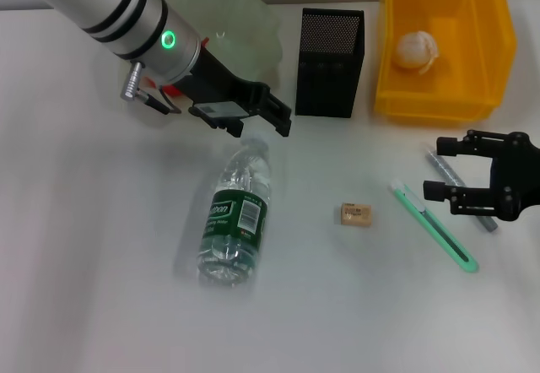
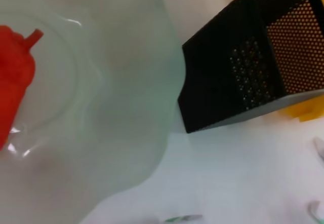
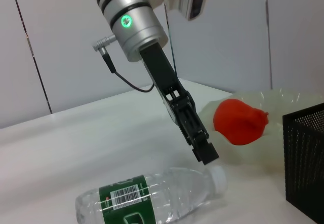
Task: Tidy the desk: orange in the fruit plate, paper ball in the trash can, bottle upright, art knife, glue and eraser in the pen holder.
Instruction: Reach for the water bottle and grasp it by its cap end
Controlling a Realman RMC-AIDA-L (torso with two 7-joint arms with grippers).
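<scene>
The left tool (image 1: 268,111) hangs with its fingers spread just above the cap end of the bottle (image 1: 234,219), which lies on its side on the desk (image 1: 101,305); it looks lined up to grip the neck and stand it upright. At its 11 o'clock the orange (image 3: 239,121) already sits in the fruit plate (image 1: 253,31). At 2 o'clock stand the pen holder (image 1: 330,61) and the trash can (image 1: 489,52) holding the paper ball (image 1: 417,51). The right tool (image 1: 434,169) is spread over the glue (image 1: 456,186), beside the art knife (image 1: 434,225) and eraser (image 1: 355,214).
</scene>
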